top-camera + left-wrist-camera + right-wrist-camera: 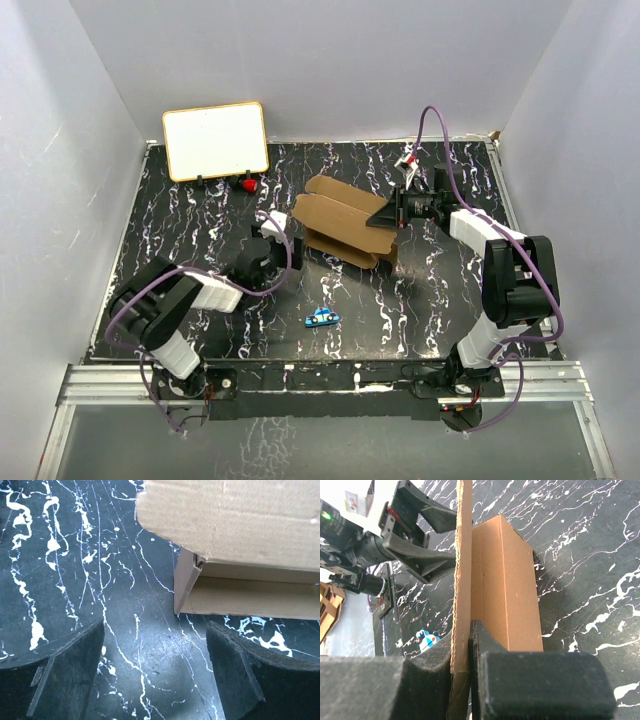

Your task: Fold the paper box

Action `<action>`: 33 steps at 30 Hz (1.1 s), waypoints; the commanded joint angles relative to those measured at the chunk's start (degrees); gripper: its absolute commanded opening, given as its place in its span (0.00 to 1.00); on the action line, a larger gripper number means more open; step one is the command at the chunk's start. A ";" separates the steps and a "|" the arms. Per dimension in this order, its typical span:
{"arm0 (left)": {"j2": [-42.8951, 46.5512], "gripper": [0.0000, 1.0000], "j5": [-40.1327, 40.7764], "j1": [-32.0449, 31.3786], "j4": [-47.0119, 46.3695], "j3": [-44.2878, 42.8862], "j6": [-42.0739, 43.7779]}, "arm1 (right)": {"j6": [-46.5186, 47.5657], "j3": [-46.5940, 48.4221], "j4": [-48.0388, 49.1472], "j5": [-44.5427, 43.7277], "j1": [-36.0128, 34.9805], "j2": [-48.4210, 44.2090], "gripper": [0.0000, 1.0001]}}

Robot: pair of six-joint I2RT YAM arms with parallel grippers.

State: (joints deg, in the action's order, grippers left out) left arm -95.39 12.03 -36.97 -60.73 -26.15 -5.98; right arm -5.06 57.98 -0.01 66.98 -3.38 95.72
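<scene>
The paper box [338,222] is brown cardboard, partly folded, lying mid-table with flaps spread. My right gripper [388,214] is at its right end, shut on an upright flap [463,575]; in the right wrist view the flap's edge is pinched between the two pads [535,680], with the box body [507,590] just beyond. My left gripper [281,229] stands open at the box's left end. In the left wrist view its fingers [70,675] are spread wide over bare table with nothing between them. The box's open corner [187,580] sits just ahead, apart from them.
A white board with a tan frame [215,140] leans at the back left, a small red object [246,184] at its foot. A small blue toy [322,317] lies near the front middle. Grey walls close in the black marbled table [180,230].
</scene>
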 commanded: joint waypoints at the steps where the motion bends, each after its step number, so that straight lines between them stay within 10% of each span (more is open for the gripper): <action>1: 8.40 0.81 -6.63 2.74 14.62 -0.85 -3.88 | 1.45 2.83 1.05 1.54 0.55 -1.75 0.08; 12: 12.77 0.80 -30.13 13.33 11.88 1.52 -13.51 | 3.15 7.67 -3.13 1.95 0.76 -1.31 0.08; 33: 15.70 0.76 -34.77 17.48 24.74 -8.32 -20.43 | 16.30 15.54 -19.31 -0.43 1.31 1.99 0.08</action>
State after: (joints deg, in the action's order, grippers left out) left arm -83.44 -20.84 -20.43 -40.45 -30.87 -24.43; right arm 5.78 70.22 -16.69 65.89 -2.39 97.56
